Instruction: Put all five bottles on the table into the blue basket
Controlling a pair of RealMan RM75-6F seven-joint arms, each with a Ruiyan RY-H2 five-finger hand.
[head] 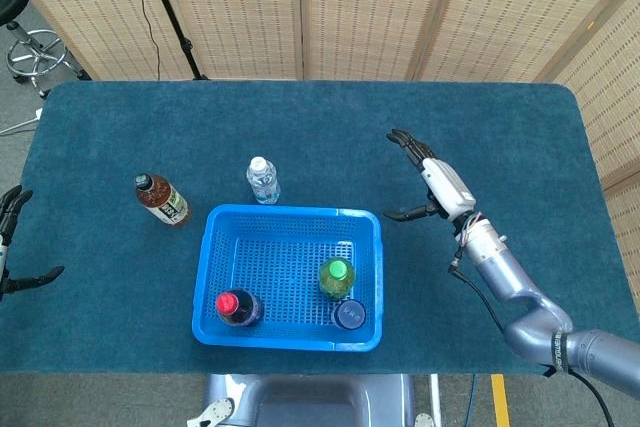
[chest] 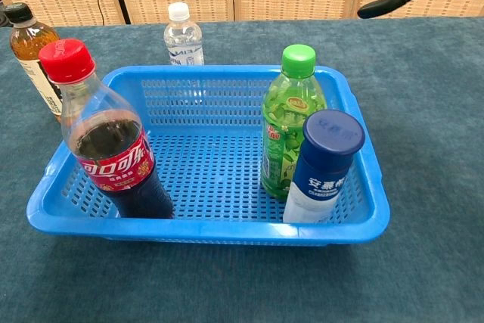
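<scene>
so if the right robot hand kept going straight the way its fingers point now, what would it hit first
Probably nothing on the table. The open right robot hand points up and left in the head view, away from the blue plastic basket, over bare dark blue table cloth. No bottle lies in that line, though its height is unclear.

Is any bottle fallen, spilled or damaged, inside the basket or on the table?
Nothing stands out. The cola bottle, green bottle and blue-capped bottle stand upright in the blue basket; nothing looks spilled.

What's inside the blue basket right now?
Three upright bottles stand in the blue basket: a red-capped cola bottle, a green bottle and a blue-capped white bottle, which hides part of the green one's base.
</scene>
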